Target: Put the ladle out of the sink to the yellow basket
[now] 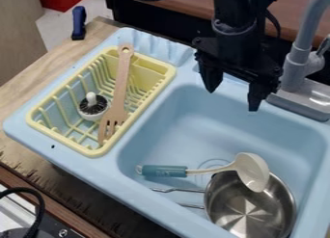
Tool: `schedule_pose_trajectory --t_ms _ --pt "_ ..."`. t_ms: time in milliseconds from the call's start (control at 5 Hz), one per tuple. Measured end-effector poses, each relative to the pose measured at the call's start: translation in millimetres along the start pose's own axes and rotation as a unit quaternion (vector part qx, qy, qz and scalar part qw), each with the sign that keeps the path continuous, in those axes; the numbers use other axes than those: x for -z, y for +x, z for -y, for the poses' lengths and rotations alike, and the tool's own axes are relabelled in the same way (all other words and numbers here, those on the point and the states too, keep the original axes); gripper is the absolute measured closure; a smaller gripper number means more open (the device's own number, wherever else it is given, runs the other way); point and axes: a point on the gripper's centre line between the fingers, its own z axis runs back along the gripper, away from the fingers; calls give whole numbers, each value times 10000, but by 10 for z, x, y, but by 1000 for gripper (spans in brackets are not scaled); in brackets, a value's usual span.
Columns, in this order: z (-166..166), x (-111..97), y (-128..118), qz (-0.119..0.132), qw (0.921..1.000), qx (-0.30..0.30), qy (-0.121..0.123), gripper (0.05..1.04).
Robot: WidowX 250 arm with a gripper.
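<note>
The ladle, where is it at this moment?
In the camera view, the ladle is at lower middle, in the sink, its bowl over the rim of the pot and its handle toward the left.

Soft, even, moderately bright light over a pale blue sink (174, 136); its direction is hard to tell. Gentle shading darkens the basin's inner walls, and deeper shadow lies below the sink's near edge. Bright reflections fan across the bottom of a shiny metal pot (222, 203). Beyond the sink's far edge, a black robot arm (238, 44) merges partly into dark surroundings.
</note>
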Motion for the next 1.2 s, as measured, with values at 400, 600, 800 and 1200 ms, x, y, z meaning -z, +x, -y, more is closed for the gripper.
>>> schedule_pose_trajectory --t_ms 400,600,800,1200 --pt "-50 87 -191 -317 9965 769 -54 86" --pt "-145 -8 -209 -242 9915 1277 19 86" --pt "-284 -12 -306 -371 9777 2064 -102 86" --pt "-406 6 -635 -307 9309 3626 -307 86"
